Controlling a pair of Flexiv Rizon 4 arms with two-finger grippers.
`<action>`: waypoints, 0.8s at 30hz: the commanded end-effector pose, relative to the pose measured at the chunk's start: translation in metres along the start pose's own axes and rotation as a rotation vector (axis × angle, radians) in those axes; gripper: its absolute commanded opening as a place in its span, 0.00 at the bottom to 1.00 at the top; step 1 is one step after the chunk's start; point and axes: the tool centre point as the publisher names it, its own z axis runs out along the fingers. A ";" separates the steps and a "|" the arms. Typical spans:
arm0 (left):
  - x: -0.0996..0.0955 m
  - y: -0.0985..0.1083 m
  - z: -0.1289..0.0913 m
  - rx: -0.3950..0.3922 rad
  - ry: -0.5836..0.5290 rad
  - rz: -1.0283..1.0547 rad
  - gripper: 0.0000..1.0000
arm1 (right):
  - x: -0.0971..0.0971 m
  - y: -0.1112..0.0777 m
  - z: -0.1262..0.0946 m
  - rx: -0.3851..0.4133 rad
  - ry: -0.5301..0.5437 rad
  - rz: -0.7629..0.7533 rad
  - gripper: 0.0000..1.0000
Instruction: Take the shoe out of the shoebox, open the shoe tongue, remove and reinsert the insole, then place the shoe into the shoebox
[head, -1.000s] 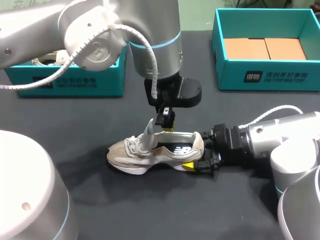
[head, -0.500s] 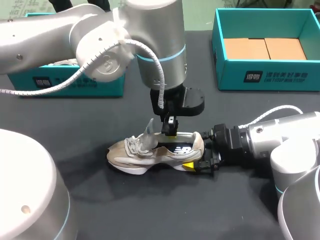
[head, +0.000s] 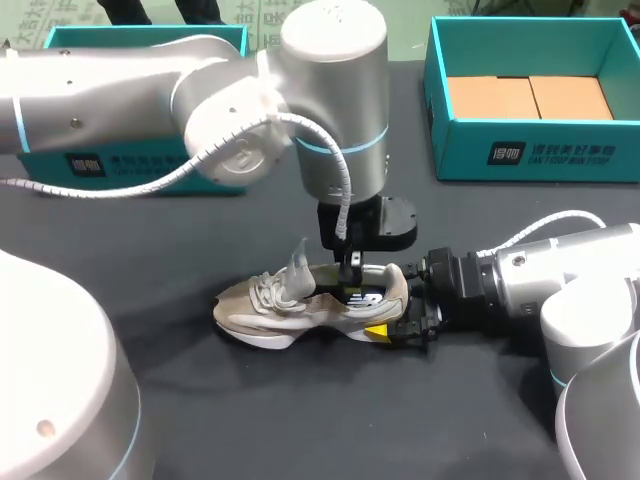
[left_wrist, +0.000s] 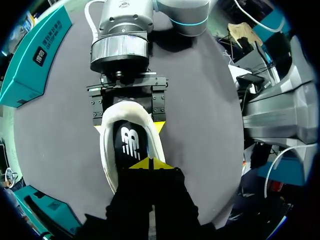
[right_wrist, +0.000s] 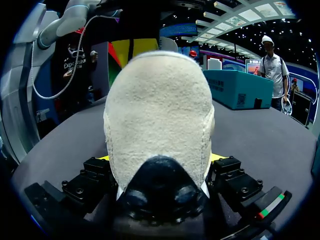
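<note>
Dark bench (head: 200, 400), with the shoe (head: 290, 305) sitting upright in the middle of it. The right hand (head: 395, 312) clamps the heel from both sides. The left hand (left_wrist: 150, 164) is down in the opening, tips pinched together over the insole (left_wrist: 131, 142). My worry is that closed tips just skate across it, or a tug drags the shoe out of that heel grip.

Bench (head: 200, 400) topped in matte black, spreading across the whole head view, evenly lit, soft dim shadows lying on it, the same top showing dark grey with a faint sheen in both wrist views
</note>
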 end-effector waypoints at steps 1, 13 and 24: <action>-0.006 -0.004 0.014 -0.004 0.009 -0.004 0.00 | -0.001 -0.003 0.005 0.004 -0.001 0.001 0.00; -0.016 0.002 0.040 -0.033 0.038 -0.025 0.00 | -0.001 -0.003 0.005 0.004 -0.001 0.001 0.00; -0.011 0.014 0.048 -0.053 0.077 -0.036 0.00 | -0.001 -0.003 0.005 0.004 -0.001 0.001 0.00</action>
